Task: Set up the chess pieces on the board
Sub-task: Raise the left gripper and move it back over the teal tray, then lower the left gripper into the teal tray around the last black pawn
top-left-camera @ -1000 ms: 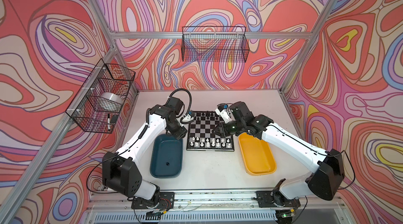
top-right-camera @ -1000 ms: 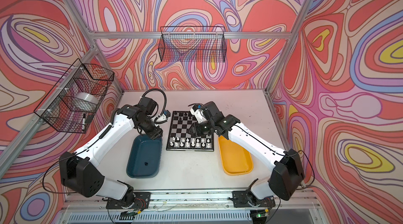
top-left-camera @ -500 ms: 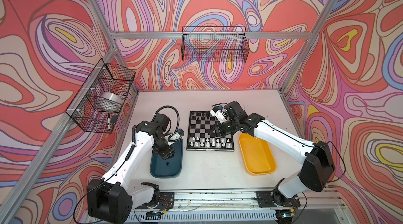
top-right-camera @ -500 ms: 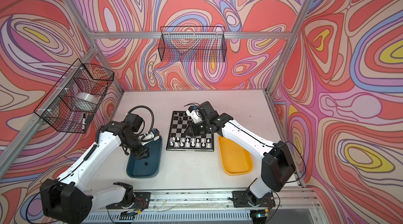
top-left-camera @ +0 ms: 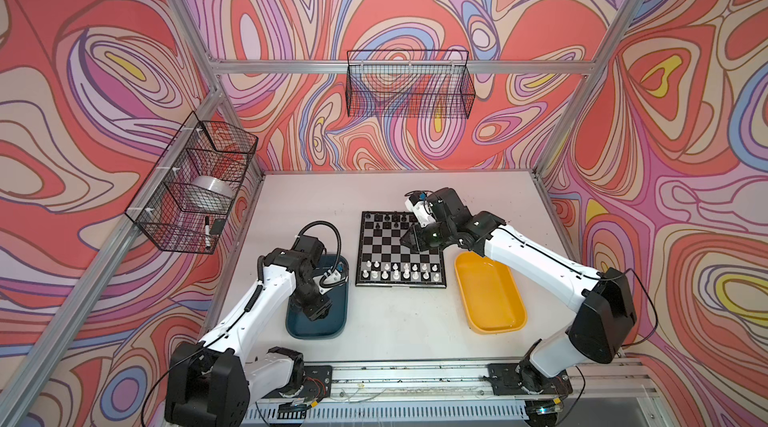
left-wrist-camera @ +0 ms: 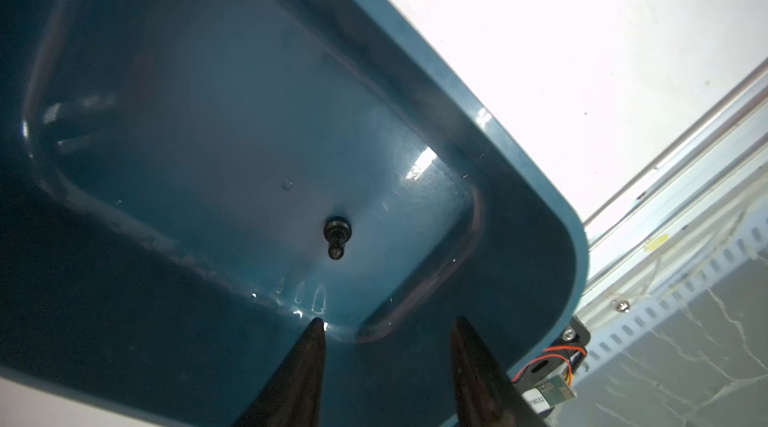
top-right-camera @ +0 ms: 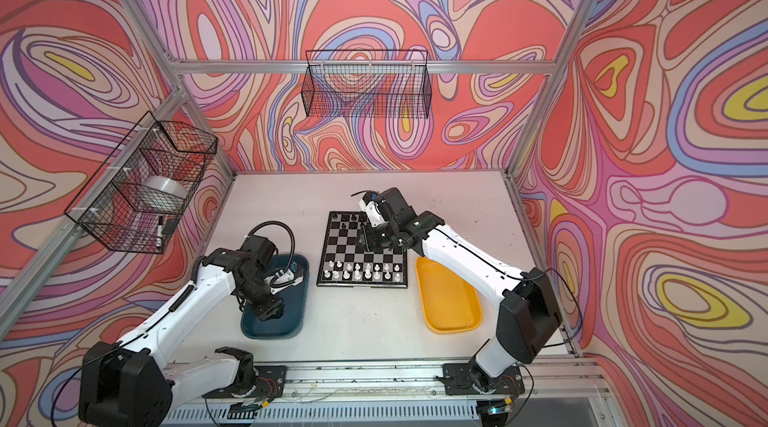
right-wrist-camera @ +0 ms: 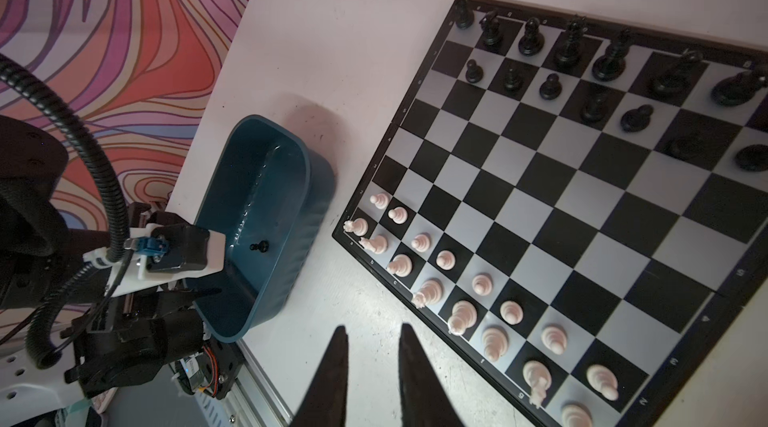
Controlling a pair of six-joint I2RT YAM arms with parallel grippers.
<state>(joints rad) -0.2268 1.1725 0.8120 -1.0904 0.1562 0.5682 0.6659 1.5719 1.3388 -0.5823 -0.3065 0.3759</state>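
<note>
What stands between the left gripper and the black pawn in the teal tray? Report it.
Nothing visible. The black pawn sits alone in the teal tray, with only bare tray floor between it and the open left gripper.

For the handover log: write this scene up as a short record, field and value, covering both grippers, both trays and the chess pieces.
left gripper: open, empty, over the teal tray
right gripper: narrowly open, empty, over the board
teal tray: one black pawn on its floor
yellow tray: nothing visible inside
white pieces: two rows on the board, nearest the robot's base
black pieces: on the far rows, count unclear
</note>
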